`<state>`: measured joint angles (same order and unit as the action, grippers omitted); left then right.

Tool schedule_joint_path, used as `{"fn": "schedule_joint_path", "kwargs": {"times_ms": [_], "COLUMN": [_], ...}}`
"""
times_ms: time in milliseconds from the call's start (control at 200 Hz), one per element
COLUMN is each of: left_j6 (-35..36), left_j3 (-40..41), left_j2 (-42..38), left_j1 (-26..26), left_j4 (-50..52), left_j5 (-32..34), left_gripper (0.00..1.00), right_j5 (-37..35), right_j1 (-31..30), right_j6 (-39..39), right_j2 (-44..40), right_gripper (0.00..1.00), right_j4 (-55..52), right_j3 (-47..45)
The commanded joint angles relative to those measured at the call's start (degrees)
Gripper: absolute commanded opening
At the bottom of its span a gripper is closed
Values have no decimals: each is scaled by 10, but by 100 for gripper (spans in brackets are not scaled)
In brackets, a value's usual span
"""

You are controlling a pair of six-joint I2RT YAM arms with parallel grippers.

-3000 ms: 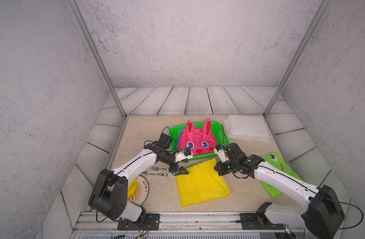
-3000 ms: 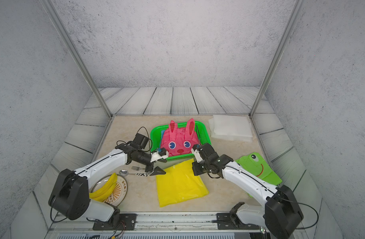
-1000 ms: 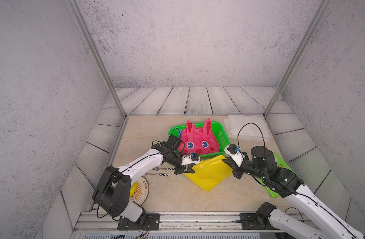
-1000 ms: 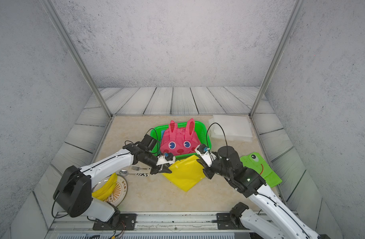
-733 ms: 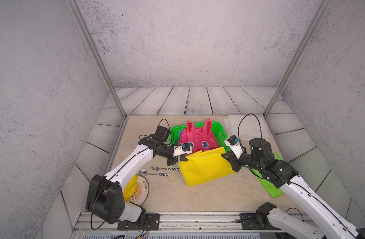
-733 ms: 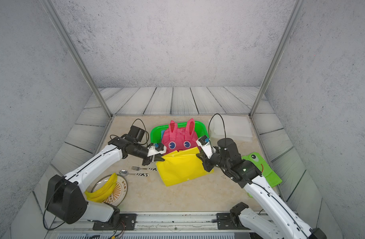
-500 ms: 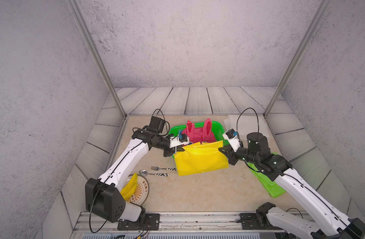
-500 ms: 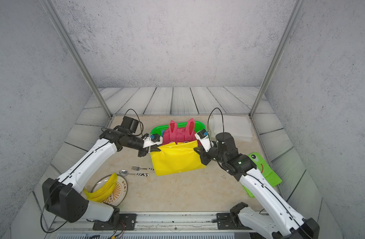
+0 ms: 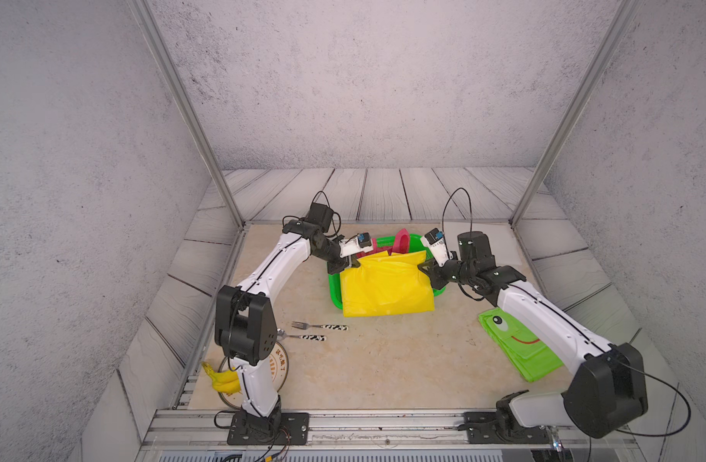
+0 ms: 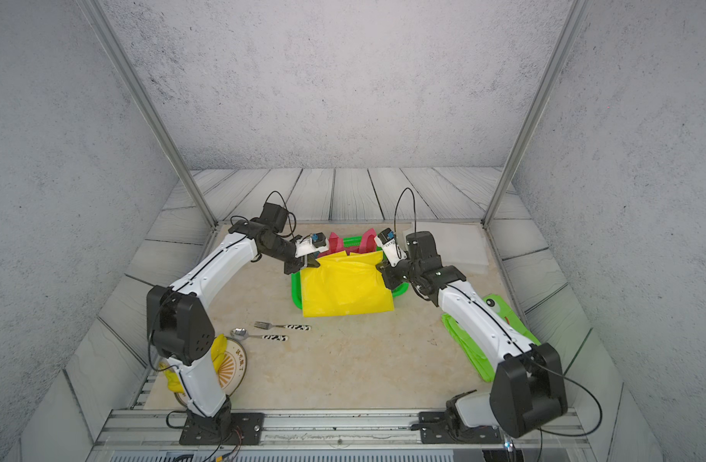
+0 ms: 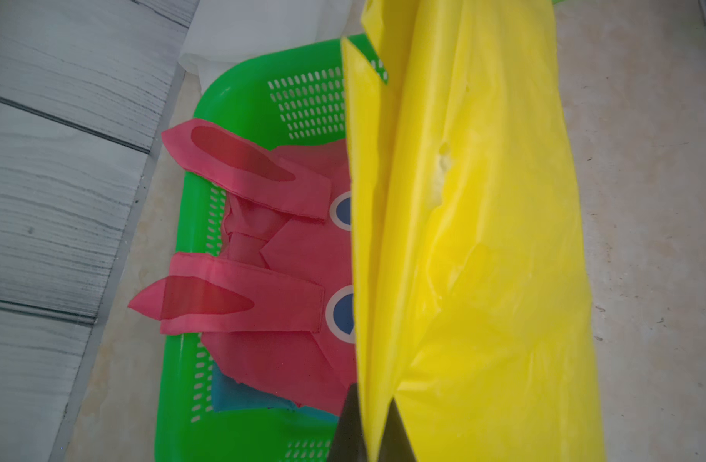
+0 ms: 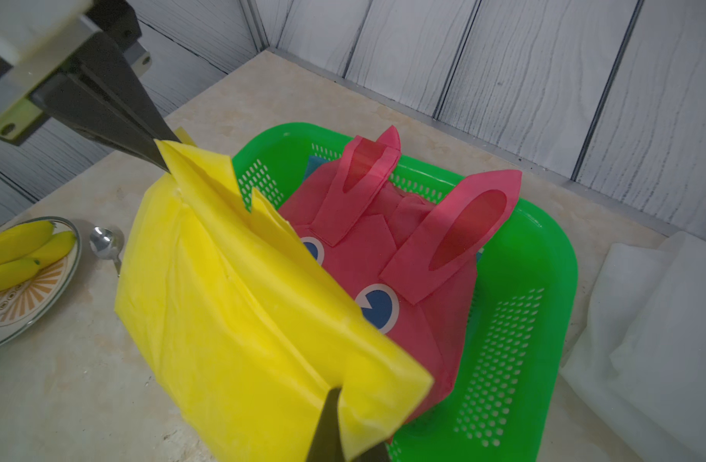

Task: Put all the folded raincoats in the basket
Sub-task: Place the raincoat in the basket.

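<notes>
The yellow raincoat (image 9: 385, 286) has risen off the table (image 9: 383, 360): my left claw (image 9: 353, 262) and right claw (image 9: 424, 266) each pinch one top corner, hanging it over the basket (image 9: 334, 296)'s near side. Inside lies one pink raincoat (image 12: 383, 256); one green raincoat (image 9: 519, 348), one fork (image 9: 319, 326) and one spoon (image 9: 301, 337) lie on the table.

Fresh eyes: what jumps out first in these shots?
A bright yellow folded plastic raincoat hangs stretched between the left hand and the right hand, each shut on a top corner. Behind it, the shallow bright green mesh basket holds a pink rabbit-faced folded raincoat.
</notes>
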<state>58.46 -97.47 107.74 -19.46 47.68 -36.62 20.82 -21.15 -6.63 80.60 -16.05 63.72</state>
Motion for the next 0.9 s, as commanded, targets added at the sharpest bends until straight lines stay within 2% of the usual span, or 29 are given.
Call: {"fn": "schedule_joint_path", "kwargs": {"times_ms": [0, 140, 305, 555, 896], "left_j6": [-21, -24, -38, -27, -30], "left_j3": [-18, -33, -63, -96, -108], "left_j2": [19, 64, 124, 180, 220], "left_j1": [14, 14, 14, 11, 0], "left_j4": [-31, -56, -80, -89, -80], "left_j5": [36, 59, 97, 118, 143], "left_gripper": [0, 0, 0, 0, 2], "right_j5": [-43, -99, -124, -115, -87], "right_j1": [7, 8, 13, 28, 39], "right_j6": [-23, -56, -87, -109, -101], "right_j2": [21, 81, 148, 239, 306], "right_gripper": [0, 0, 0, 0, 0], "right_j4": [21, 19, 33, 10, -1], "right_j3": [16, 46, 75, 148, 166]}}
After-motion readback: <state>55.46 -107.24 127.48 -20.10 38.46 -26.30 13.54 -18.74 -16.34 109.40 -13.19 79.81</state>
